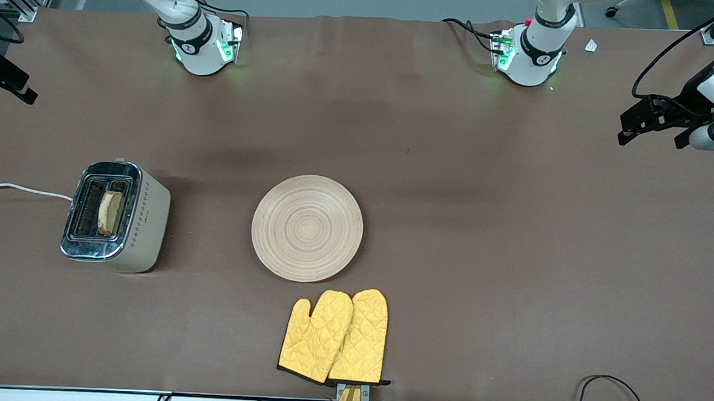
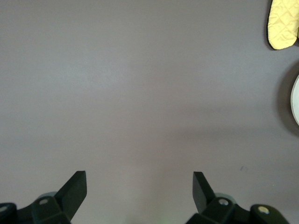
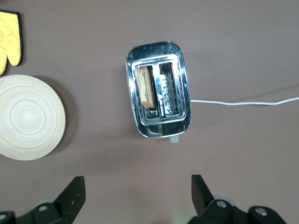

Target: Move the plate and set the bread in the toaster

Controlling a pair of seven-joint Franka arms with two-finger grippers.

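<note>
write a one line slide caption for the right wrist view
Bread upright in one toaster slot, bare plate beside it, open right pincer above.

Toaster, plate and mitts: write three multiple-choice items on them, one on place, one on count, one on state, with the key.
1. Where is the bread?
A. on the plate
B. in a toaster slot
C. on the mitts

2. How many oven mitts lie on the table?
A. one
B. two
C. three

3. What does the plate carry?
A. nothing
B. bread
C. a mitt

Key: B, the slice stands in one slot of the toaster; B, two yellow mitts overlap, nearer the front camera than the plate; A, its wooden rings show bare.
</note>
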